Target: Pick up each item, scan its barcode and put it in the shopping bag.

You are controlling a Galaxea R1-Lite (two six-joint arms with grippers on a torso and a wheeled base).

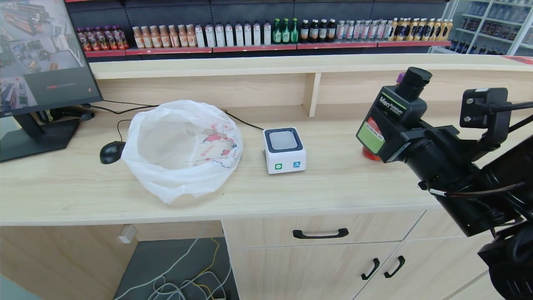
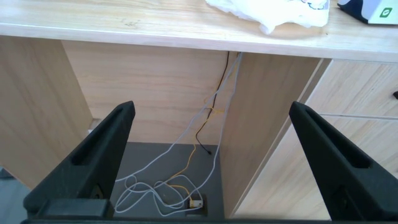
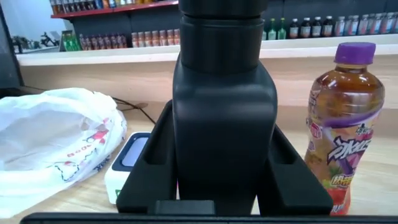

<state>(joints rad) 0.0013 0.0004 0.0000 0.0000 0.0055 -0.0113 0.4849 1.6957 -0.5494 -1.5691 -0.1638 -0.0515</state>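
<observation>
My right end effector [image 1: 402, 135] is clamped on the black bottle [image 1: 393, 114], which I hold tilted over the right part of the surface [image 1: 333, 183], just in front of a purple-capped drink bottle [image 3: 345, 124]. The scanner [image 1: 284, 150] sits beside the open shopping bag [image 1: 183, 146]. My left end effector [image 2: 212, 109] is in front of the surface edge, fingers apart.

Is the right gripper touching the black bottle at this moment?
Touching. The right wrist view shows the right gripper with both fingers pressed flush against the sides of the black bottle, no gap on either side.
</observation>
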